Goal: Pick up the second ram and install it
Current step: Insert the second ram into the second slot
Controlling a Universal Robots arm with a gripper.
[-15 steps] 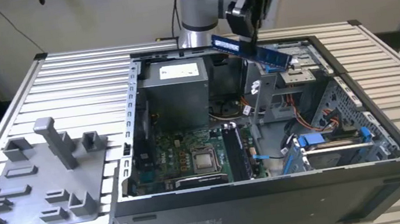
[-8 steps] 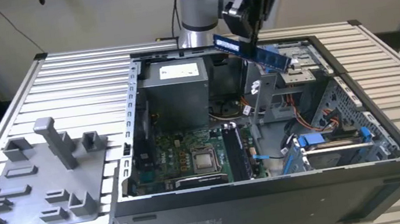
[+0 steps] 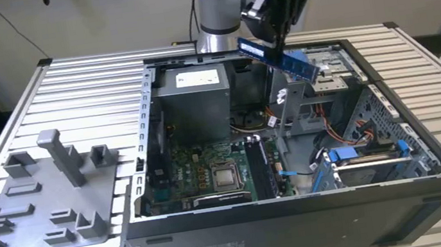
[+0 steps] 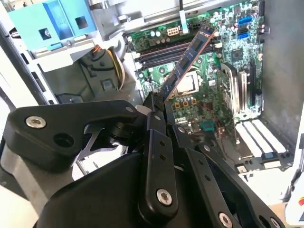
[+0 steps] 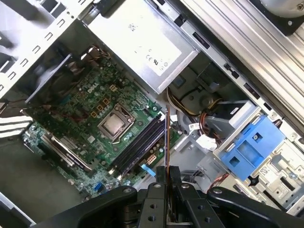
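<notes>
Exterior view: on the desk (image 3: 69, 93) lies an open case (image 3: 304, 228); above its far edge, well clear of the motherboard (image 3: 200, 165), the hand (image 3: 276, 43) clamps the ram (image 3: 301, 67), tilted in mid-air. Pickup looks done; the ram is not yet seated in any slot (image 3: 259, 168).

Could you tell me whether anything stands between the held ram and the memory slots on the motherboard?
Nothing visible does: the gripper holds the second ram above the open case, and the memory slots lie uncovered inside.
</notes>
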